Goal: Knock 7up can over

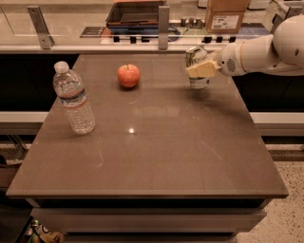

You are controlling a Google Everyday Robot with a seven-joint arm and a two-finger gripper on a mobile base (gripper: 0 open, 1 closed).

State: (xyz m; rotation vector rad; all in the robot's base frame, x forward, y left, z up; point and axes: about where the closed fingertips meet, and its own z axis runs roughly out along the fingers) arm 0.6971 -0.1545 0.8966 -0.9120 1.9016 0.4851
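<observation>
The 7up can stands at the far right of the tabletop, upright or nearly so, its silver top and pale label showing. The label has marks on it, but no word can be read. The hand reaches in from the right on the white arm. Its cream-coloured tip lies across the front of the can and touches it. How far the hand is open, and whether it grips the can, cannot be told.

A red apple sits well to the can's left. A clear water bottle stands near the left edge, and the writing on its pale label band is too small to read. Behind the tabletop, a cardboard box carries a white sticker with unreadable print.
</observation>
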